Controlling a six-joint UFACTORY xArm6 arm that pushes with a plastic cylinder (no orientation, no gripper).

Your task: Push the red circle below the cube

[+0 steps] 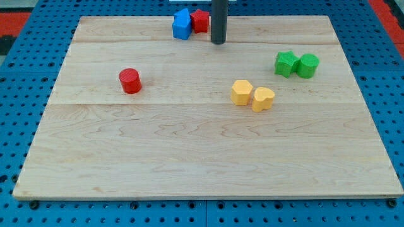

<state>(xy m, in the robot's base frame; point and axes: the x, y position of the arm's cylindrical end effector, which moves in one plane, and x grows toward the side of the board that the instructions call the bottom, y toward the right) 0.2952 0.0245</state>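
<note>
The red circle (130, 81) is a short red cylinder on the wooden board (189, 151) at the view's left. A blue cube-like block (182, 24) sits at the view's top, touching a red block (200, 21) on its right. My tip (218, 42) is the lower end of the dark rod, just right of the red block at the top and far up and right of the red circle. It touches no block.
Two green blocks (286, 64) (308, 65) sit side by side at the view's right. Two yellow blocks (241, 92) (262, 99) touch each other near the middle right. A blue pegboard (25, 57) surrounds the board.
</note>
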